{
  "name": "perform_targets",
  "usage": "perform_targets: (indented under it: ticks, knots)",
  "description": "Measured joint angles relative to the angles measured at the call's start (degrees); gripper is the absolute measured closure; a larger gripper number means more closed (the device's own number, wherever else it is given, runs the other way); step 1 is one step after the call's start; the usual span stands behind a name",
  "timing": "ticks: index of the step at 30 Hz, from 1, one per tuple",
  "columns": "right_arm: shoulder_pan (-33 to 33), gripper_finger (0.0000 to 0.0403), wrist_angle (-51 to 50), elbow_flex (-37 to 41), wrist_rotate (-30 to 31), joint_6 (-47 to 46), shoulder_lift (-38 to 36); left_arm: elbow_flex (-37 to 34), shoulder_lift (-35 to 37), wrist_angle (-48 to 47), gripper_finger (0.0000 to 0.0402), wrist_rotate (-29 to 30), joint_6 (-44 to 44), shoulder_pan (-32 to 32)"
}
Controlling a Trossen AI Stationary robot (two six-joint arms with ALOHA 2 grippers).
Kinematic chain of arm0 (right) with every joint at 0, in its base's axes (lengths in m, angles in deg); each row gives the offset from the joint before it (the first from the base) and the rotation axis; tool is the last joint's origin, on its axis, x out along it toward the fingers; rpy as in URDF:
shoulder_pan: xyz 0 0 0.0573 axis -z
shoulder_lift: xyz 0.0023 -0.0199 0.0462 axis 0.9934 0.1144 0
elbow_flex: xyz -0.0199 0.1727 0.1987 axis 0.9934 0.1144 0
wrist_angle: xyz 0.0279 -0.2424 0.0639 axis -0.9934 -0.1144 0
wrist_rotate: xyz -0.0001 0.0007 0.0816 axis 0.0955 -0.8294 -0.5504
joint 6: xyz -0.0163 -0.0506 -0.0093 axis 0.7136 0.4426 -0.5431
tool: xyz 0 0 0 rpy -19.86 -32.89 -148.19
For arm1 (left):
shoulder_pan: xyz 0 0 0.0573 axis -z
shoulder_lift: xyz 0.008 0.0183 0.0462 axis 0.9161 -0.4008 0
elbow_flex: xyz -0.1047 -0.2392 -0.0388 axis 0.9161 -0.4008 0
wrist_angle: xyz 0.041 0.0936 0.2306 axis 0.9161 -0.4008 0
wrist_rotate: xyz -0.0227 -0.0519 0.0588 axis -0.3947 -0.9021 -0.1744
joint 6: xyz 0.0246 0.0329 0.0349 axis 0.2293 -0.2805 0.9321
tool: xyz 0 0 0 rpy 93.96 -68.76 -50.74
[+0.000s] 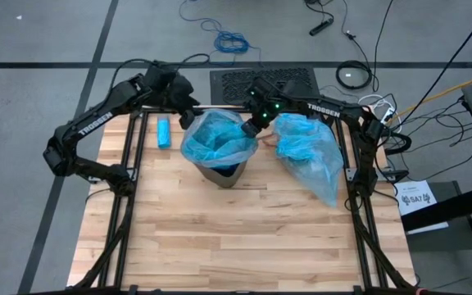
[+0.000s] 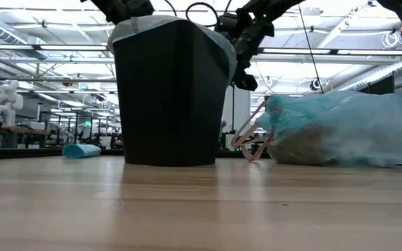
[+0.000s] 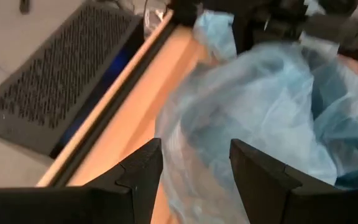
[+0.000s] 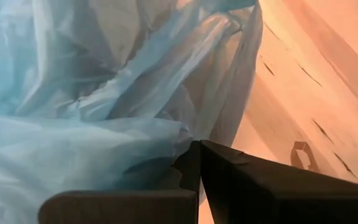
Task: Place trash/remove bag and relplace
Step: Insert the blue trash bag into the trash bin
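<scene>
TROSSEN is lettered on both arms. The left gripper [image 1: 188,117] is part open at the bin's [image 1: 222,174] ten o'clock; the right gripper [image 1: 251,127], pinched closed, holds its blue liner [image 1: 218,139] at two o'clock.

Left claw [image 3: 191,180] is part open; right claw [image 4: 197,163] is pinched closed.

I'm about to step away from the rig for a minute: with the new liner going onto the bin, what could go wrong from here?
1. The left gripper is open at the bin's rim, so the blue liner there may slip into the black bin.
2. The right gripper is shut at the opposite rim; pulling could tip the bin or tear the liner.
3. The full trash bag lies right beside the bin, so the right arm could snag it.
</scene>
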Motion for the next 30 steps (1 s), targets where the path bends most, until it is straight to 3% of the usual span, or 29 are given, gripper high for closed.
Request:
perform_targets:
  ticks: [8,22,27,30]
  knots:
    - [-0.88,0.0403,-1.78,0.00,-0.07,-1.32,0.00,-1.96,-0.12,1.29,0.0210,5.30,-1.07,-3.45]
    - [-3.29,0.0403,-2.31,0.00,-0.02,-4.29,-0.04,-11.55,-1.98,4.21,0.0210,-0.67,-4.11,-4.83]
    - [-4.11,0.0403,-5.75,0.07,8.18,-5.65,-0.95,-11.93,-2.95,1.94,0.0210,-0.69,-4.11,-4.83]
    - [-4.41,0.0403,-6.50,0.06,9.97,-5.63,-3.29,-11.94,-3.51,0.29,0.0210,-0.70,-4.09,-4.83]
